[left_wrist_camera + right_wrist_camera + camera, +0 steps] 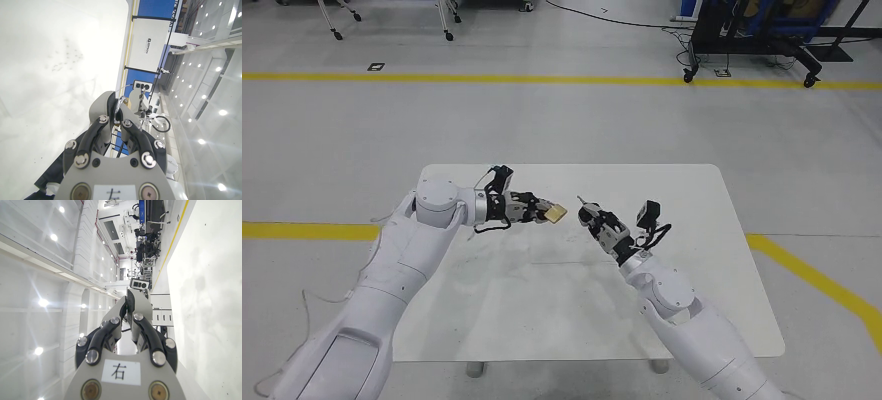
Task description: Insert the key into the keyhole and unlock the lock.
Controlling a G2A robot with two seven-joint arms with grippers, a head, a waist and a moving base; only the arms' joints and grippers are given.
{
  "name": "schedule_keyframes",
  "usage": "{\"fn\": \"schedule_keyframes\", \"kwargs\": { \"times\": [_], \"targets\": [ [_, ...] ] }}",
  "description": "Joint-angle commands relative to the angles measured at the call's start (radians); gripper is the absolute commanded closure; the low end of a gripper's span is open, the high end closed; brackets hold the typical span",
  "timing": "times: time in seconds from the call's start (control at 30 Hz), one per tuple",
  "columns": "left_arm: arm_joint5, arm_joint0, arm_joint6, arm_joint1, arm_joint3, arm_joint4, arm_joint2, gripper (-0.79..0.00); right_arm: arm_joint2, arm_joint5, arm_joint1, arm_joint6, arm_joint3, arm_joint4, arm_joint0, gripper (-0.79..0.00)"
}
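Left gripper (pixel 541 210): clenched on the lock, held in the air over the middle of the table, with its fingers pointing toward the other arm.
Lock (pixel 556 213): a small brass padlock. Its body sticks out past the left fingertips. In the left wrist view its silver shackle curves between the two fingers, which press in on it from both sides.
Right gripper (pixel 591 214): pinched tight on the key, also raised above the table, facing the left gripper from the opposite side.
Key (pixel 583 203): a thin metal blade poking out beyond the right fingertips. In the right wrist view it shows edge-on as a narrow sliver between the dark finger pads. Its tip points past the lock, toward the far edge of the table.
Gap: from above, key and lock are near each other but seem to be apart, with a little bare table showing between them.
Keyhole: too small to make out.
Table (pixel 687 300): white, rectangular, faintly scuffed, under both arms.
Floor (pixel 802 140): grey, with yellow lines running past the table.
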Motion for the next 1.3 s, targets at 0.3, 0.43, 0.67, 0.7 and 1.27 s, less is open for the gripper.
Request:
{"fn": "schedule_keyframes", "kwargs": {
  "times": [0.3,0.43,0.67,0.7,1.27],
  "targets": [
    [0.005,-0.008,-0.036,-0.005,0.017,-0.021,0.003,0.000,-0.065,-0.030,-0.049,-0.026,0.140,0.019,0.123,0.000],
    [0.003,-0.012,-0.044,-0.006,0.024,-0.024,0.004,0.000,-0.075,-0.035,-0.062,-0.042,0.174,0.021,0.142,0.000],
    [0.007,-0.021,-0.049,-0.009,0.038,-0.027,0.005,0.000,-0.082,-0.034,-0.077,-0.038,0.184,0.004,0.144,0.000],
    [0.009,-0.023,-0.049,-0.009,0.041,-0.028,0.006,0.000,-0.082,-0.035,-0.078,-0.031,0.178,0.003,0.139,0.000],
    [0.027,-0.041,-0.034,-0.020,0.077,-0.041,0.012,0.000,-0.003,-0.013,-0.069,0.071,0.074,-0.017,0.039,0.000]
  ]
}}
